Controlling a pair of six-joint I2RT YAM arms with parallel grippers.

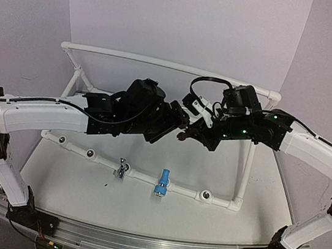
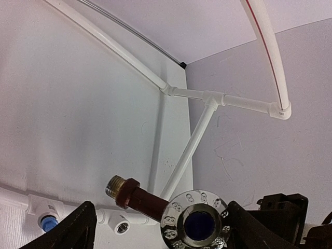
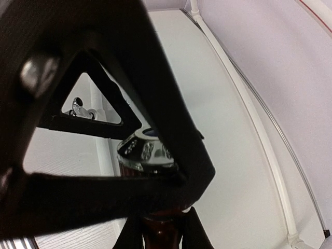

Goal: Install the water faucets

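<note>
The dark red-brown faucet (image 2: 140, 199), with a brass threaded end and a shiny silver knob (image 2: 197, 224), hangs in the air between both grippers (image 1: 181, 136). My right gripper (image 3: 160, 219) is shut on its red body below the knob (image 3: 145, 149). My left gripper (image 2: 160, 210) stands open around it, with the fingers (image 2: 72, 231) spread wide on either side. In the top view the left gripper (image 1: 176, 121) and right gripper (image 1: 189, 134) meet over the middle of the table. A light blue faucet (image 1: 161, 183) and a grey metal faucet (image 1: 121, 169) sit on the front pipe.
The white pipe frame (image 1: 140, 175) runs along the table's front, right side and back. Round sockets show on the front pipe at the left (image 1: 63, 140), (image 1: 89, 153) and right (image 1: 206, 196). The left gripper's black finger (image 3: 155, 78) blocks much of the right wrist view.
</note>
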